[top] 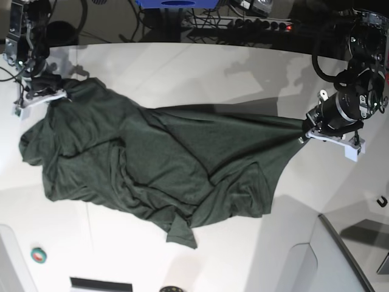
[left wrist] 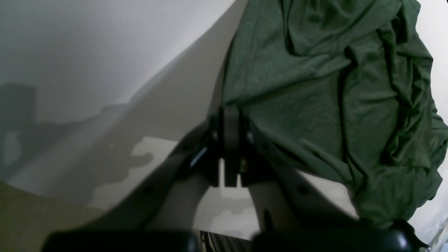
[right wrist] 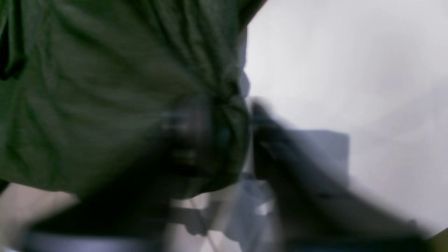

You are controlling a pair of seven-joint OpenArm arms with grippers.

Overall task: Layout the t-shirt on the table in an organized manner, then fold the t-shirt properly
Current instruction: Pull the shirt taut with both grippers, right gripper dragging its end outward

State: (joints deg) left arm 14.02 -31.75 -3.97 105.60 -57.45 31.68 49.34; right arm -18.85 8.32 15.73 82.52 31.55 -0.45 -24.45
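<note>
Green t-shirt (top: 170, 143): left end effector (left wrist: 231, 131) clamps it, blurred right end effector (right wrist: 229, 129) apparently too.

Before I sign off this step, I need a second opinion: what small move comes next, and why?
Probably draw the left gripper gently outward: it pinches the shirt's corner, while folds still bunch across the middle of the shirt.

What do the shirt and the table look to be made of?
The shirt looks like soft knit fabric, matte dark green, going by its limp folds and rumpled edges. The table seems smooth and white, perhaps laminate or painted board, judging by its even surface and crisp shadows.
</note>
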